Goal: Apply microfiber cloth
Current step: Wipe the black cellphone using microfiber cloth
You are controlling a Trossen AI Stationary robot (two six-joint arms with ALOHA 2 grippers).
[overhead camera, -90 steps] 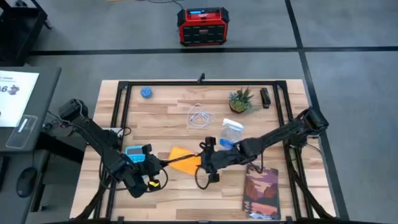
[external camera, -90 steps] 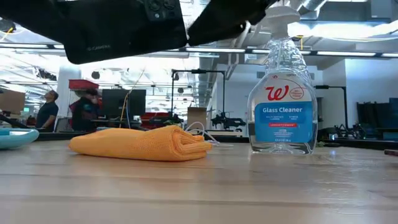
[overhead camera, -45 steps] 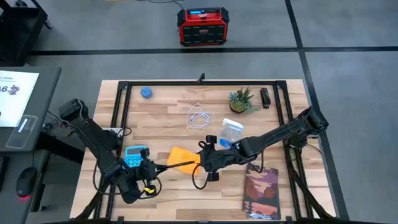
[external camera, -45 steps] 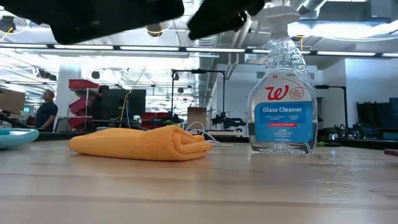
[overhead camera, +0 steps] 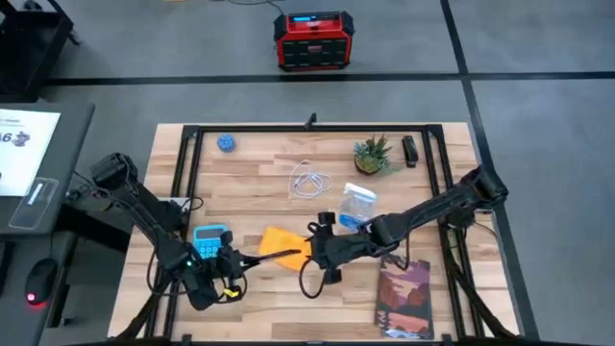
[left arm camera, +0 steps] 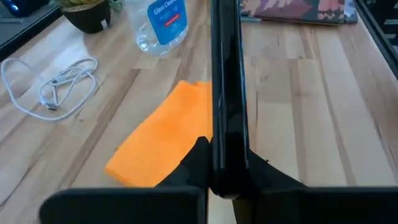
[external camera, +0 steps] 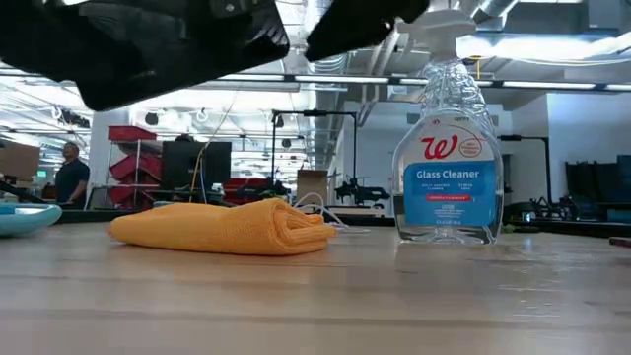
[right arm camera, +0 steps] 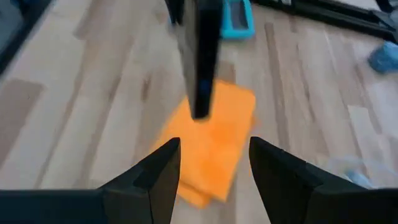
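The orange microfiber cloth [overhead camera: 279,242] lies folded and flat on the wooden table [overhead camera: 259,183], also seen in the low view [external camera: 222,227]. My left gripper [overhead camera: 238,262] is shut on a black smartphone [overhead camera: 274,256], which reaches out over the cloth's near part. In the left wrist view the smartphone [left arm camera: 226,87] shows edge-on above the cloth [left arm camera: 168,140]. My right gripper [overhead camera: 310,252] hovers open at the cloth's right side, above it; its wrist view shows the cloth [right arm camera: 214,146] between and beyond the fingers [right arm camera: 155,180] and the smartphone [right arm camera: 202,56] farther off. My left gripper pinches the smartphone's near end [left arm camera: 226,177] between its two fingers, one on each flat face. The fingers come level from the table's left and lie along the phone. The phone is turned on edge, roughly level, lifted clear with its free end [overhead camera: 298,252] over the cloth.
A blue calculator [overhead camera: 209,238] lies beside the left arm. A glass cleaner spray bottle [overhead camera: 356,204] stands just behind the right gripper. A reddish book [overhead camera: 405,296] lies near right, a white cable [overhead camera: 309,181] and a potted plant [overhead camera: 373,157] farther back.
My left gripper has drawn slightly toward the table's near left with the smartphone, uncovering more of the blue calculator. The cloth has stayed where it was.
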